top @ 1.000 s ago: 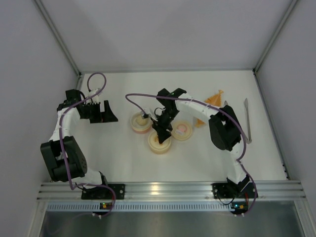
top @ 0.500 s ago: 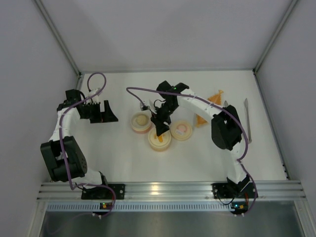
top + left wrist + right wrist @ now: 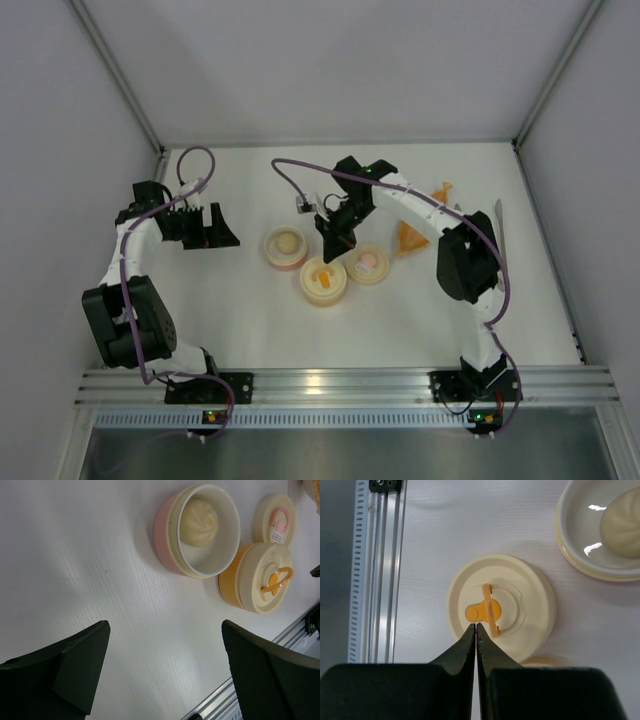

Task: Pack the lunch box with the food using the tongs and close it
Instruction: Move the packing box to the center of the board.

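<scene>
A pale beige bun (image 3: 198,523), one piece of the food, lies in the open pink bowl (image 3: 285,248) of the lunch box. Beside it stands the orange container (image 3: 324,282) with its cream lid (image 3: 500,607) on. My right gripper (image 3: 476,626) is shut and empty, its tips above that lid; from above the right gripper (image 3: 332,252) hangs between the containers. Far to the left, my left gripper (image 3: 207,228) is open and holds nothing. The silver tongs (image 3: 498,213) lie at the right edge, partly hidden behind my right arm.
A second cream lid with a pink handle (image 3: 367,264) lies right of the orange container. The orange leaf-shaped dish (image 3: 410,238) sits behind it, crossed by my right arm. An aluminium rail (image 3: 340,382) runs along the near table edge.
My right gripper has lifted away from the cream lid toward the back and shut. The lid stays on the orange container. The left arm has not moved.
</scene>
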`<state>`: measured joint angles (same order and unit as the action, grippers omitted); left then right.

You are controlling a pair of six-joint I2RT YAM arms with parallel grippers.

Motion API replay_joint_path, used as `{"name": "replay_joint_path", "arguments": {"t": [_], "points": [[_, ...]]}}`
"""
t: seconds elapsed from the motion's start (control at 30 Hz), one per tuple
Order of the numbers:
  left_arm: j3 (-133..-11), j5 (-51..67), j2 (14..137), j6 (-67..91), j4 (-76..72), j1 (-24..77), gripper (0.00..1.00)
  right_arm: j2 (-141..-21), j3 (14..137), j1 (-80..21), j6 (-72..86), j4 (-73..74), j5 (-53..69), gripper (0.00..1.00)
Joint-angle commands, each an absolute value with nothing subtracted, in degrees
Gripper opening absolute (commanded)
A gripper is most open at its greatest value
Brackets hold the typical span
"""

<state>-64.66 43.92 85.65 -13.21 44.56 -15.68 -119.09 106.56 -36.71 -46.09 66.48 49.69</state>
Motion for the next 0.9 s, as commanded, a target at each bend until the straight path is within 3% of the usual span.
{"name": "replay_joint_path", "arguments": {"t": [0.0,0.87], "points": [[-65.2,46.1,85.6,-13.3,42.7,-15.6,0.98,-118.5,105.2,-38.1,-49.0,69.7,52.9,0.00],[-64.5,45.4,89.0,-14.6,43.2,-15.7,0.98,-134.5,113.6,-38.1,-41.1,68.1,55.5,0.00]]}}
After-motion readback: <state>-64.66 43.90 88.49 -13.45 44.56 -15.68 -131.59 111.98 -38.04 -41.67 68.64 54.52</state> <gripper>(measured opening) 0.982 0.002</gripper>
